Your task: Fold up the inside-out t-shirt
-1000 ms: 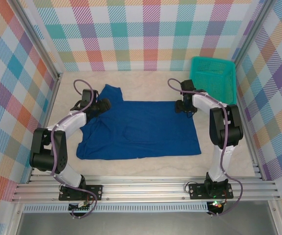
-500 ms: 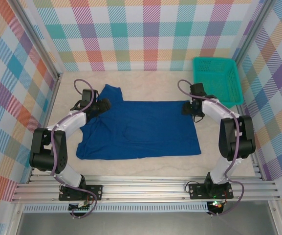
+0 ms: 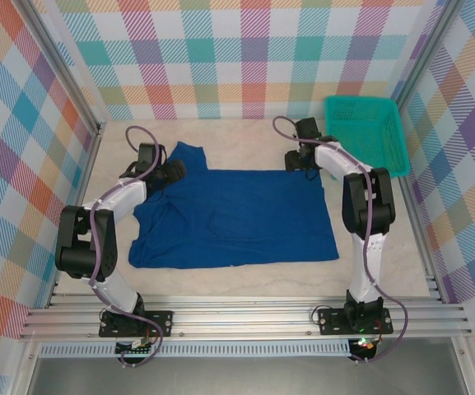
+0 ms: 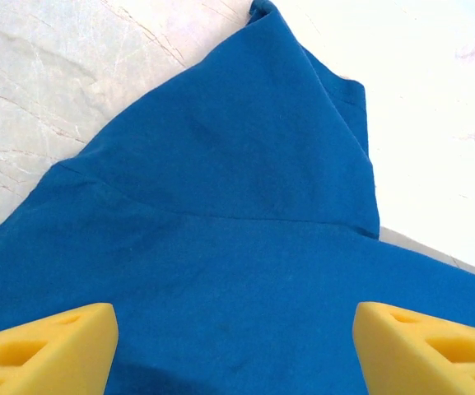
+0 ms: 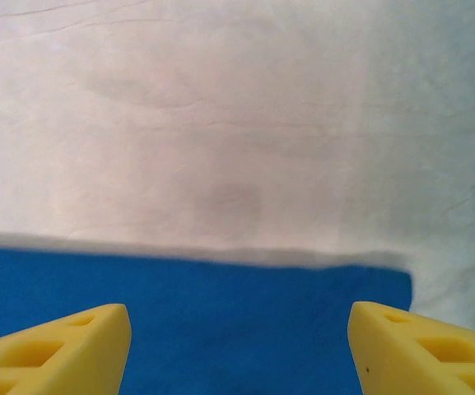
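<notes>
The royal-blue t-shirt point(image 3: 237, 218) lies spread flat on the pale table, one sleeve point(image 3: 189, 155) sticking out toward the back left. My left gripper point(image 3: 176, 171) hovers open over the shirt just below that sleeve; in the left wrist view blue cloth point(image 4: 237, 247) spans the gap between its yellow fingers point(image 4: 44, 346). My right gripper point(image 3: 291, 160) stands open above the shirt's back right edge. From the right wrist the shirt's straight edge and corner point(image 5: 385, 284) run just ahead of the yellow fingertips point(image 5: 422, 350), with nothing gripped.
A teal mesh basket point(image 3: 364, 132) stands at the back right corner, close to the right arm. Checked walls close in the table on three sides. Bare table point(image 3: 245, 144) runs behind the shirt and along its front.
The right gripper swung right toward the basket and then back left along the shirt's far edge, ending further left and further back. The left arm and the shirt hardly moved.
</notes>
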You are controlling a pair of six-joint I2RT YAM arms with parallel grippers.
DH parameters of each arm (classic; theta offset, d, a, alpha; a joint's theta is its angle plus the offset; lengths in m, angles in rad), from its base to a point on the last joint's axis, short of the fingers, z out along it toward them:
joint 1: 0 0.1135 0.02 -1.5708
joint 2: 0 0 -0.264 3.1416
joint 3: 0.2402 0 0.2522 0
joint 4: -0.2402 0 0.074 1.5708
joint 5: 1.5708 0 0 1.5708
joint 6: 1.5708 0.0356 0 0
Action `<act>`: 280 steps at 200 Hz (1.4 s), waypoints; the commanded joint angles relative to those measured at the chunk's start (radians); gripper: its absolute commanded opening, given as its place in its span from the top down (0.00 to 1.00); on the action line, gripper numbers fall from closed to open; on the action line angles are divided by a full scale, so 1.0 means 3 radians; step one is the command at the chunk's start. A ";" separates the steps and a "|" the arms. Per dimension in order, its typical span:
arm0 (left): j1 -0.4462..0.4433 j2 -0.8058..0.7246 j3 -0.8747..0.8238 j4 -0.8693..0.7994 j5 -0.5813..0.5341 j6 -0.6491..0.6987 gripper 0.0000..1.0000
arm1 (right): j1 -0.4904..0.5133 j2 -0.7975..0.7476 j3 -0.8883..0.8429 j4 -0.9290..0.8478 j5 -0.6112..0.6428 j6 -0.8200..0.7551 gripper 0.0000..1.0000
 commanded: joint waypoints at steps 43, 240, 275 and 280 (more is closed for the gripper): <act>0.0033 0.0112 0.0181 -0.0058 -0.0005 0.0074 0.24 | -0.0160 0.0482 0.0666 -0.0745 0.0187 -0.0269 0.29; 0.0047 0.0239 0.0249 -0.0108 -0.0047 0.0143 0.24 | -0.0458 0.0931 0.1055 -0.1022 -0.0554 -0.0177 0.53; 0.0053 0.0267 0.0277 -0.0104 -0.0031 0.0140 0.25 | -0.0461 0.0990 0.1120 -0.1063 -0.0574 -0.0181 0.61; 0.0055 0.0271 0.0282 -0.0104 -0.0028 0.0142 0.25 | -0.0462 0.0998 0.1129 -0.1073 -0.0571 -0.0179 0.61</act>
